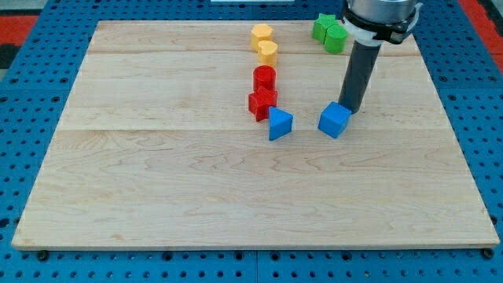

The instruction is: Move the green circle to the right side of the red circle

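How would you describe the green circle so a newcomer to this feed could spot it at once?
Start at the wooden board and go to its top edge towards the view's right, where two green blocks touch just left of the dark rod. The green circle is the lower-right one, rounded like a short cylinder. Its neighbour, the green star, sits up-left and has an angular, notched outline. My tip rests lower down, beside the blue cube.

No lettering, label, brand, number or sign can be read anywhere in this view. The wooden board (pixel 157 181), the blue pegboard (pixel 31 47) around it and the coloured blocks all show plain, unmarked surfaces.
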